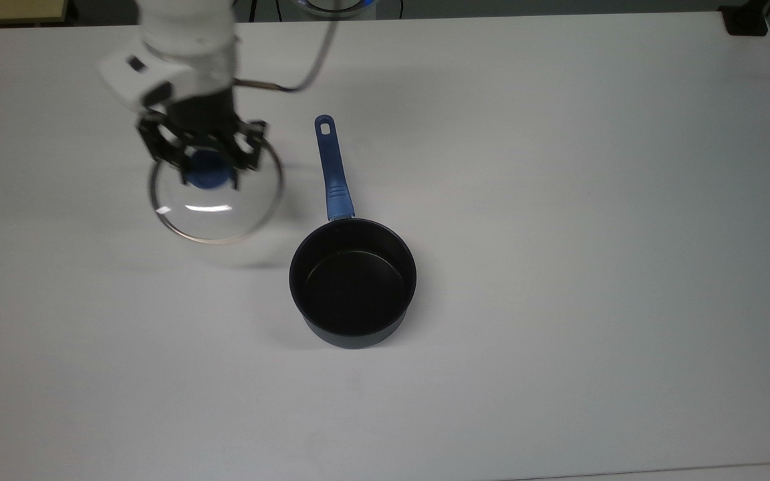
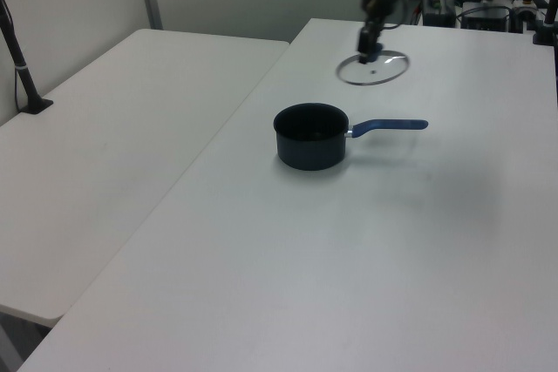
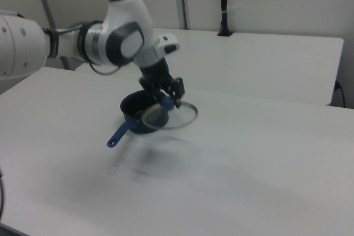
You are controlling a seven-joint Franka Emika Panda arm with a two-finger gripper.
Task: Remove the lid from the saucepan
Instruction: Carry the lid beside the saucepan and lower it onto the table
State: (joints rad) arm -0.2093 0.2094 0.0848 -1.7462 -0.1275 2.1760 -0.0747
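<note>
Already the lid (image 1: 216, 197) is carried clear of the saucepan (image 1: 353, 284), at the top view's upper left, clamped by its knob in the tool (image 1: 207, 164); only setting it on the bench (image 1: 559, 200) remains.

Gripper (image 1: 206, 166) clamped, pointing down; arm (image 3: 105, 40) outstretched.

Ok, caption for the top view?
Gripper holds the glass lid by its knob, clear of the open saucepan.

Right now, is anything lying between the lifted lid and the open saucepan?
In the top view, bare table separates the lid from the saucepan; its blue handle stands beside that gap.
</note>
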